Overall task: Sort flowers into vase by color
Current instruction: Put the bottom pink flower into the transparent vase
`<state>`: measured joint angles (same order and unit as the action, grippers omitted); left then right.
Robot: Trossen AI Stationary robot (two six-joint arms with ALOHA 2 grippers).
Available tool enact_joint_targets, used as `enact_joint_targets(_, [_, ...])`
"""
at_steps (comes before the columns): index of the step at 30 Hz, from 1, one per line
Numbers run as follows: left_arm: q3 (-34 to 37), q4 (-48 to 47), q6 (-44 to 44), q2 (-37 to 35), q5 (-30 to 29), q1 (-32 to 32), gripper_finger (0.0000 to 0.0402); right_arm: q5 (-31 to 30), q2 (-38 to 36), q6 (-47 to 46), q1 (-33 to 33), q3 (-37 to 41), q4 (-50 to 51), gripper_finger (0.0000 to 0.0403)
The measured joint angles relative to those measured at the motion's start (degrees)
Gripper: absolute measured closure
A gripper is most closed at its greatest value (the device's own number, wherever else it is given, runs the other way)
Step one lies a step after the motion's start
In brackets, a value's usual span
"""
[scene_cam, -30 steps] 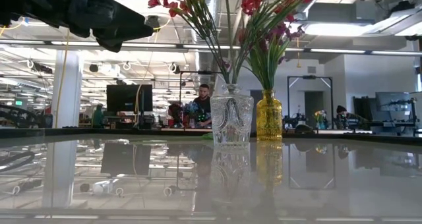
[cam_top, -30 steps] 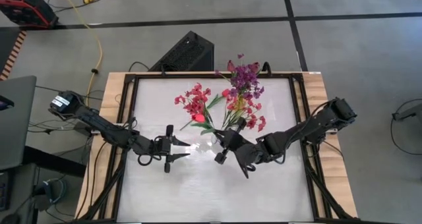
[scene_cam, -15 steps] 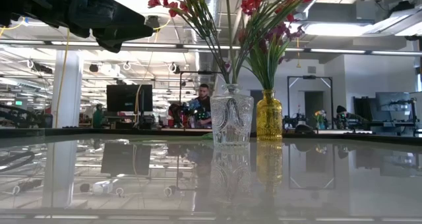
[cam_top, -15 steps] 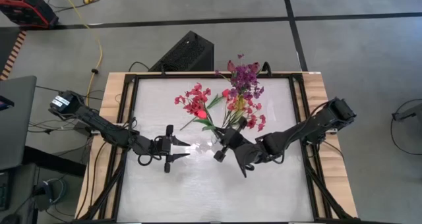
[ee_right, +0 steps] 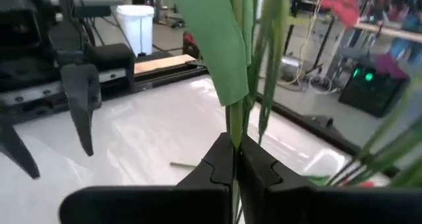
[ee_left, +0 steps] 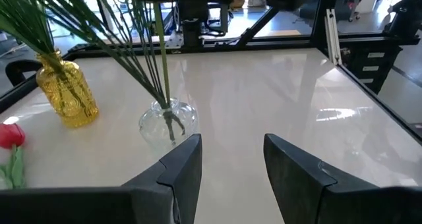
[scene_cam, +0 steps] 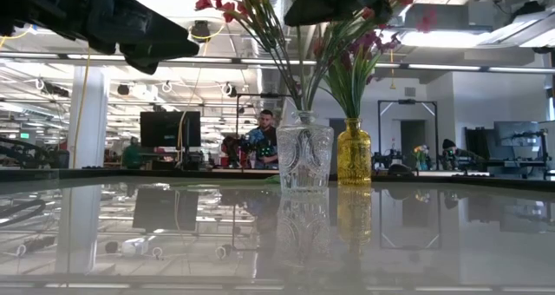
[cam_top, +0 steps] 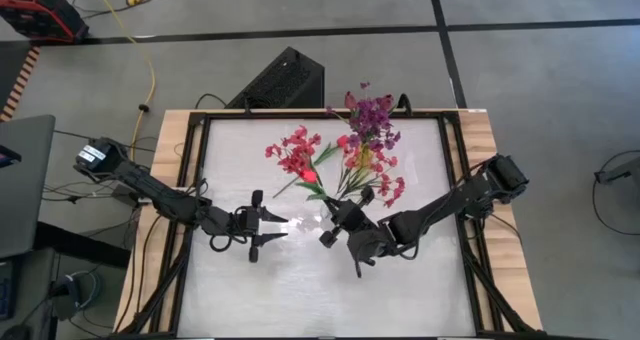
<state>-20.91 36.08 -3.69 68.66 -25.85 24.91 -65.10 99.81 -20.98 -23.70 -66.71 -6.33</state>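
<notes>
A clear glass vase (scene_cam: 304,160) stands mid-table and holds red sprays (cam_top: 295,152). Behind it an amber vase (scene_cam: 354,154) holds purple clusters (cam_top: 371,113) together with some red blossoms. My right gripper (cam_top: 333,220) hovers just near of the clear vase, above its rim, shut on a red tulip's stalk; the bud (cam_top: 310,177) shows left of the amber vase. The left gripper (cam_top: 268,227) hangs open over the table, left of the vases, and faces the clear vase (ee_left: 168,122). My right gripper pinches the tulip's thin green stalk (ee_right: 235,133) between its two shut fingers, below a broad leaf (ee_right: 212,43). The stalk runs on past the fingertips toward the far-left, ending in the bud. The flower is lifted clear of the table.
The glossy white tabletop (cam_top: 300,290) has open room near and to the left of the vases. Black rails (cam_top: 190,180) frame the table's sides. A black box (cam_top: 283,78) sits on the floor beyond the far edge. People and desks show in the room behind.
My right gripper has shifted a little toward the table's near-left and come lower, so its body now shows at the top of the low view. The tulip has travelled with it, the bud swinging slightly. The left arm has kept still.
</notes>
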Motion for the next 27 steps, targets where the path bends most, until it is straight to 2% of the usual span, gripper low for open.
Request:
enact_joint_targets(6, [0.00,-0.40,-0.05,0.00,0.00,0.00,0.0249,-4.67,-0.08,-7.16,-1.10,2.73,1.21,0.0369])
enact_joint_targets(10, [0.00,-0.49,-0.19,0.00,0.00,0.00,0.0249,-4.84,-0.09,-10.66,-1.19,4.64,1.19,0.0369])
enact_joint_targets(14, [0.00,-0.84,-0.89,0.00,0.00,0.00,0.0249,-4.38,-0.11,-13.95,-0.87,6.52,1.35,0.0369])
enact_joint_targets(20, [0.00,-1.31,-0.84,0.00,-0.13,0.02,0.0249,-3.48,-0.11,-13.47,-1.03,6.90,1.40,0.0356])
enact_joint_targets(27, [-0.04,-6.31,-4.28,0.00,-2.12,-1.36,0.0249,0.60,-0.11,-13.26,-0.46,6.90,1.36,0.0352])
